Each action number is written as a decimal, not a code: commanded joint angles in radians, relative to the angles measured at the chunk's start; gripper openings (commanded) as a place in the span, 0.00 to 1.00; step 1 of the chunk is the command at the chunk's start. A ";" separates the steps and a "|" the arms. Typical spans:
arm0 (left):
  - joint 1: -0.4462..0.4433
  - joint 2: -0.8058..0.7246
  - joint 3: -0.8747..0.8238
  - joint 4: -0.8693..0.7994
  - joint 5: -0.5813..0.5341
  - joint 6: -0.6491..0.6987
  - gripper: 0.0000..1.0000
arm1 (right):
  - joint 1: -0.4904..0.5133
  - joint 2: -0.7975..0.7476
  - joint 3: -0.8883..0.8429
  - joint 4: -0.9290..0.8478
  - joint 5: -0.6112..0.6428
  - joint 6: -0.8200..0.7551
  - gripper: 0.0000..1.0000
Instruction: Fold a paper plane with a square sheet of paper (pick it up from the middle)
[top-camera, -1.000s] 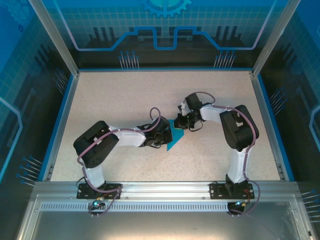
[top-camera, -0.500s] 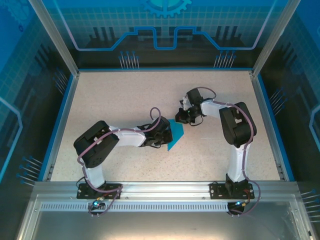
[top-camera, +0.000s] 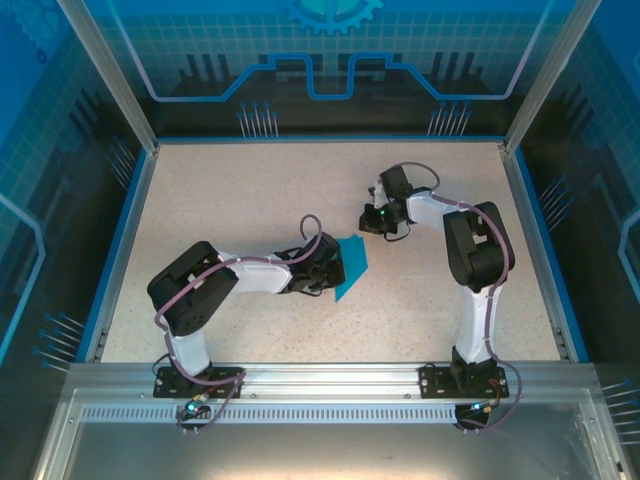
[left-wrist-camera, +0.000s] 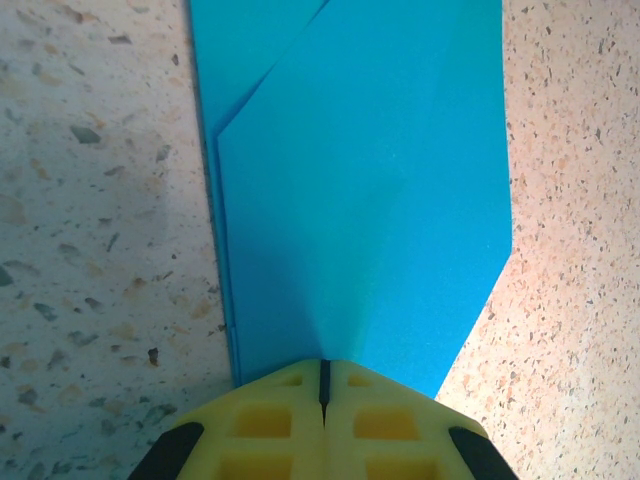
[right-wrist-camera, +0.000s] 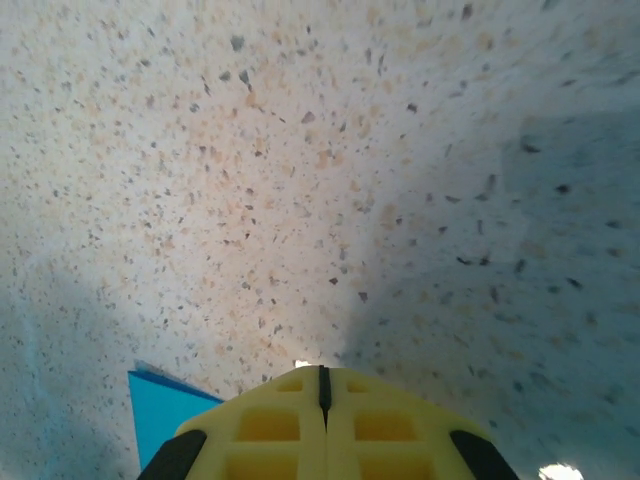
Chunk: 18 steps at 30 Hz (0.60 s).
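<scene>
Looking down from the top external camera, the paper plane (top-camera: 352, 262) lies near the middle of the tabletop (top-camera: 230, 190), a shade closer to the right edge than to the left. It is a teal-blue folded shape with one point aimed toward the near edge. The left gripper (top-camera: 335, 272) sits at the paper's left side, touching it, with the arm stretched low across the tabletop from the near-left corner. The right gripper (top-camera: 369, 222) is apart from the paper, a little nearer the far edge and the right edge, with bare tabletop between them.

From the left wrist, the left gripper (left-wrist-camera: 323, 385) shows its two yellow fingers pressed together with only a thin dark seam between them. The paper plane (left-wrist-camera: 370, 180) runs out from right at those fingertips, so the fingers look clenched on its near end. The paper lies flat on the speckled tabletop (left-wrist-camera: 100, 200), with a second layer edging out along its left side and a slanted fold line crossing its far part.

From the right wrist, the right gripper (right-wrist-camera: 323, 390) is also clenched, finger against finger, with nothing held between them. Speckled tabletop (right-wrist-camera: 350, 150) spreads ahead of it, and one corner of the paper plane (right-wrist-camera: 160, 410) shows just left of the fingers.
</scene>
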 joint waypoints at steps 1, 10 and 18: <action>-0.008 0.052 -0.034 -0.226 0.027 0.024 0.00 | 0.009 -0.161 -0.059 0.000 0.043 -0.013 0.05; -0.004 -0.127 0.034 -0.183 0.035 0.046 0.14 | 0.080 -0.300 -0.284 0.057 -0.020 0.066 0.07; 0.004 -0.191 -0.031 -0.082 -0.067 0.006 0.21 | 0.100 -0.356 -0.378 0.093 -0.064 0.112 0.12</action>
